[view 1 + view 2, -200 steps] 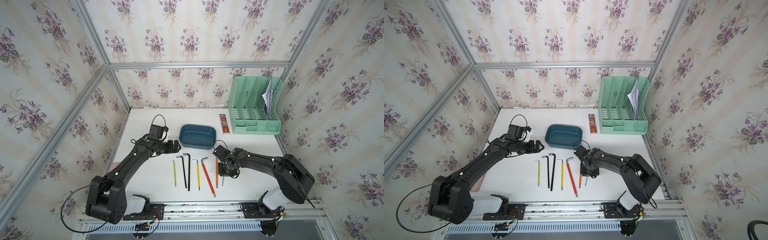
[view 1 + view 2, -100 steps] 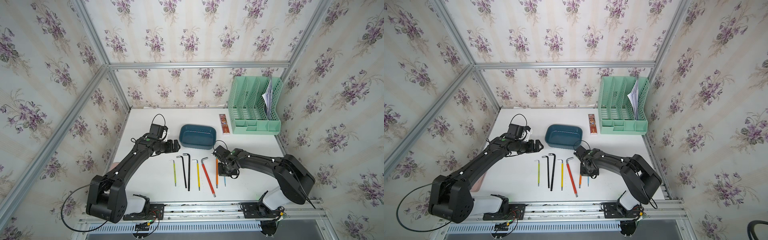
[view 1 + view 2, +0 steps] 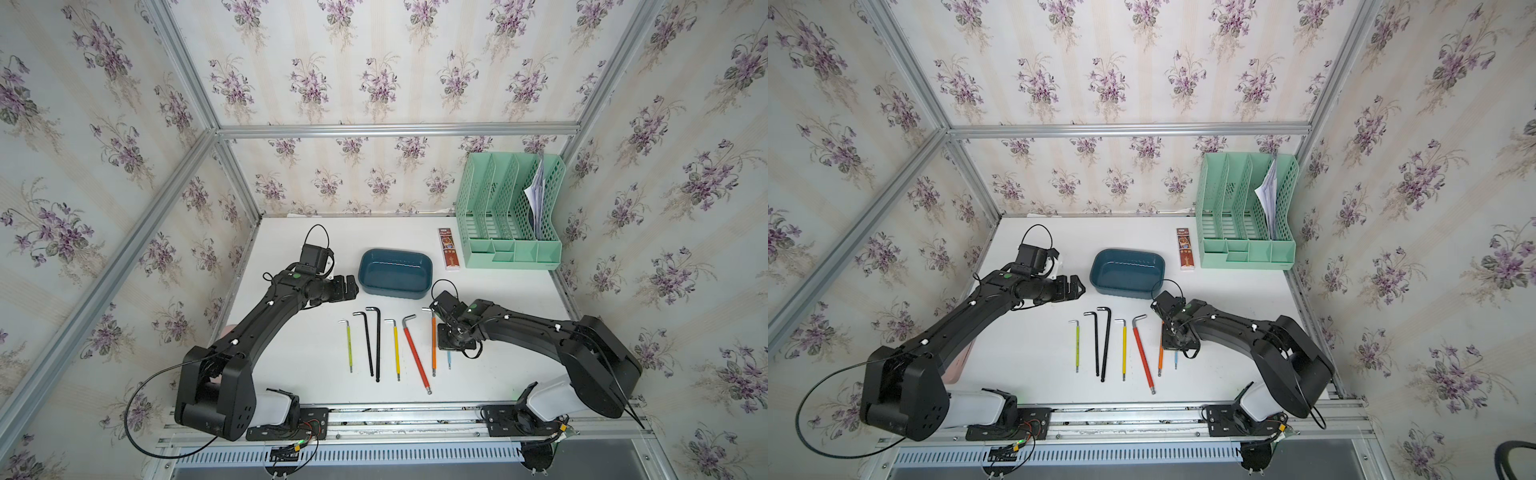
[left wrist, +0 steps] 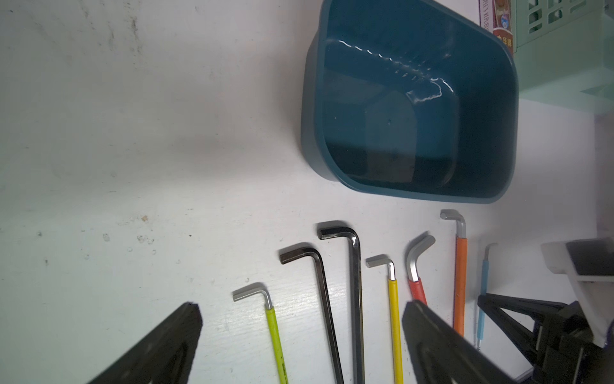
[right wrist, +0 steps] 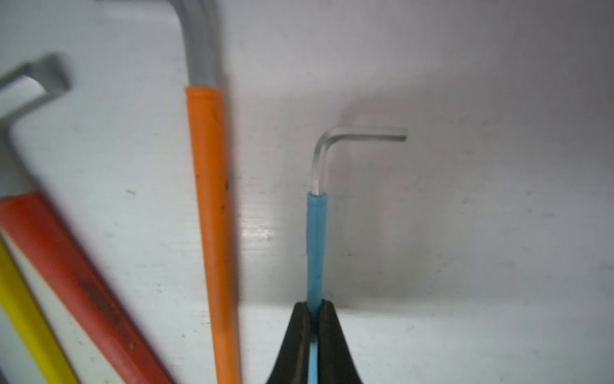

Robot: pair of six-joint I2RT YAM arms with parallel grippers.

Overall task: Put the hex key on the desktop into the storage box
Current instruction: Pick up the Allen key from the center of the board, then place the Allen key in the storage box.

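The blue hex key (image 5: 316,239), thinnest of the row, sits at the right end of the line of keys in the lower middle of both top views and is just lifted off the desktop (image 3: 307,365). The right gripper (image 5: 314,311) is clamped on its blue sleeve, jaws pressed tight around it, and the bent bare-metal end pokes out free ahead of the tips. The orange hex key (image 3: 434,345) lies just beside it, so the lift is best made straight up, not dragged sideways, to leave that neighbour alone. With so slim a shaft the squeeze should hold firm, since the key could swivel in the pads. It then needs carrying up-frame and slightly left to the storage box (image 3: 392,293), which stands above the row at the frame's centre and looks empty, and letting go low over its floor. The left gripper (image 4: 302,307) hangs with its fingers wide apart and nothing between them, just left of the box. Counted, there are seven keys: blue, orange, a red hex key (image 3: 415,353), a yellow hex key (image 3: 396,349), two black hex keys (image 3: 378,340) and a lime hex key (image 3: 349,347). Add to these one box, one green file organiser (image 3: 507,257) at upper right, and one narrow packet (image 3: 450,249) beside it
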